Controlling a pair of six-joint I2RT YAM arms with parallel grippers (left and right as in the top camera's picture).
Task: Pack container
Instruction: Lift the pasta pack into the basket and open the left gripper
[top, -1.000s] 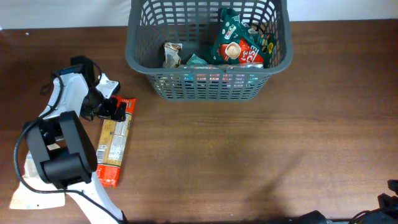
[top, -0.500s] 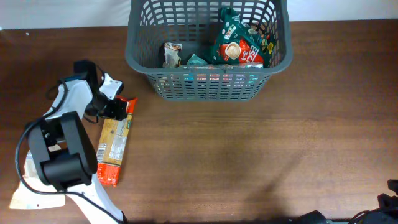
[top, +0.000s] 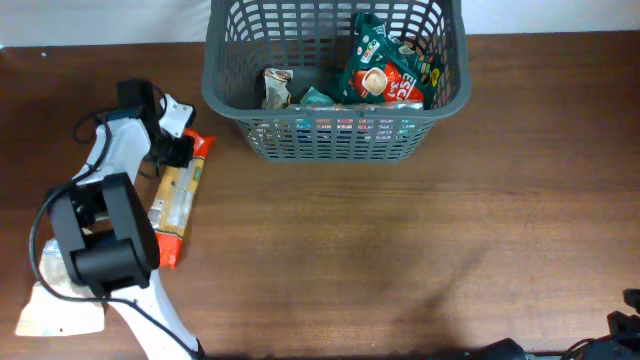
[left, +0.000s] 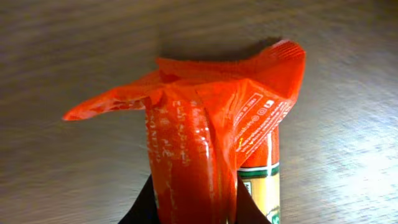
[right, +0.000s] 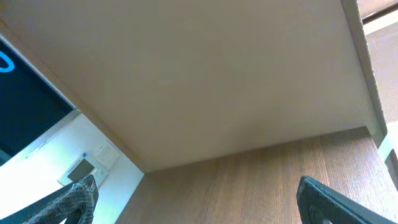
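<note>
The container (top: 335, 142), a dark grey lattice basket, stands at the back centre of the table. It holds a green and red snack bag (top: 385, 70), a small brown packet (top: 277, 88) and a teal packet (top: 318, 97). Left of it a long orange and yellow packet (top: 172, 205) lies on the wood. My left gripper (top: 182, 150) is shut on its far end. In the left wrist view the crumpled orange end (left: 205, 124) sticks out from between the dark fingers (left: 143, 208). My right gripper (right: 199, 199) stands open with nothing between its fingers (right: 323, 196).
A crumpled white packet lies at the table's front left corner. The right arm shows only as dark parts (top: 625, 325) at the front right corner. The basket's front wall stands a short way to the right of the held packet.
My left gripper has shut on the packet's far end. That end has shifted toward the back, and the packet now lies more slanted. The right arm is unmoved.
</note>
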